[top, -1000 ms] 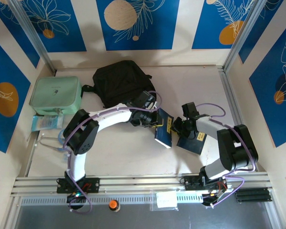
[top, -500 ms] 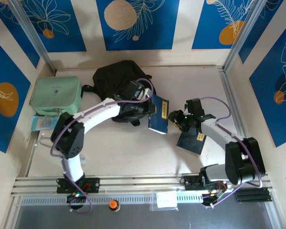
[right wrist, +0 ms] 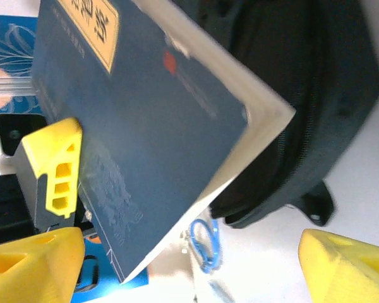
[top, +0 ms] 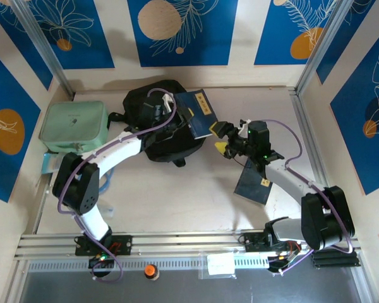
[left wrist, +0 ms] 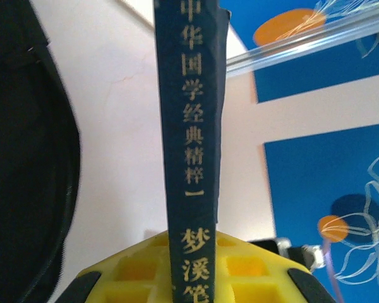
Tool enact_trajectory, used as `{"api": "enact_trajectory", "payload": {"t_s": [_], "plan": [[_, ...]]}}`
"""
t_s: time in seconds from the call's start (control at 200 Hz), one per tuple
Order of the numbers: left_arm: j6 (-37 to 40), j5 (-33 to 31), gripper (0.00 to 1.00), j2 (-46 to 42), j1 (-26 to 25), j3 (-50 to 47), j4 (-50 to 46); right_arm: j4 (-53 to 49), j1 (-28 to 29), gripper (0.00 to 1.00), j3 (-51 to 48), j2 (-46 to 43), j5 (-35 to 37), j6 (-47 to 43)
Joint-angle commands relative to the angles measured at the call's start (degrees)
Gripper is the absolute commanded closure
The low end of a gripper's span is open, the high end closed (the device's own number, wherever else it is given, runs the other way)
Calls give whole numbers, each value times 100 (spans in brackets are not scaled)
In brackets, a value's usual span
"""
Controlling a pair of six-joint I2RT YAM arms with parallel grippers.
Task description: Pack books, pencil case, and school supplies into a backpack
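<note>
Plainly, the soft black backpack [top: 139, 104] lay slumped on the desk [top: 177, 196]. Being limp fabric, it would probably sag rather than hold its mouth open. Over its right side the left end effector [left wrist: 189, 271] was clamped on a thin dark blue book [top: 199, 113], pinching the covers near the spine. That seemed the stiffest hold on a light, bendy paperback whose smooth cover might slip. Just right of it, the right end effector [top: 222, 139] stood with jaws spread wide, gripping nothing. Further right, a second blue book [top: 252, 180] lay flat on the desk, likely best taken along its spine too.
</note>
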Motion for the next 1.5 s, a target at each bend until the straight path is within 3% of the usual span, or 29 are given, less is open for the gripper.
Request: {"api": "enact_trajectory", "payload": {"t_s": [0.0,0.185,0.48,0.69,0.86,0.95,1.095,1.2,1.295,1.49], "plan": [[-844,-29,100,-172,4,-147,1377,769,122,11,-112,-79,366,770],[-1583,-10,100,-82,9,-311,2090,1702,282,12,-92,265,651,1157],[-2122,79,100,-13,57,-528,2597,3703,379,32,21,1224,765,1679],[-2106,50,100,-14,128,-641,2540,4060,457,56,148,1569,925,1626],[-1829,24,97,-74,188,-805,2267,3991,437,82,40,1488,1033,1415],[-1452,-83,78,-183,226,-999,2027,3604,373,94,-4,1337,882,1217],[4,-212,41,-513,401,-1480,1378,2296,228,97,-75,753,776,541],[1171,-143,25,-694,563,-1743,569,1035,5,97,44,279,689,-196],[2298,-184,22,-698,587,-1574,-690,209,-210,97,160,-21,628,-718],[3756,-171,21,-268,584,-1091,-1965,-606,-420,97,434,-240,582,-1487]]}}
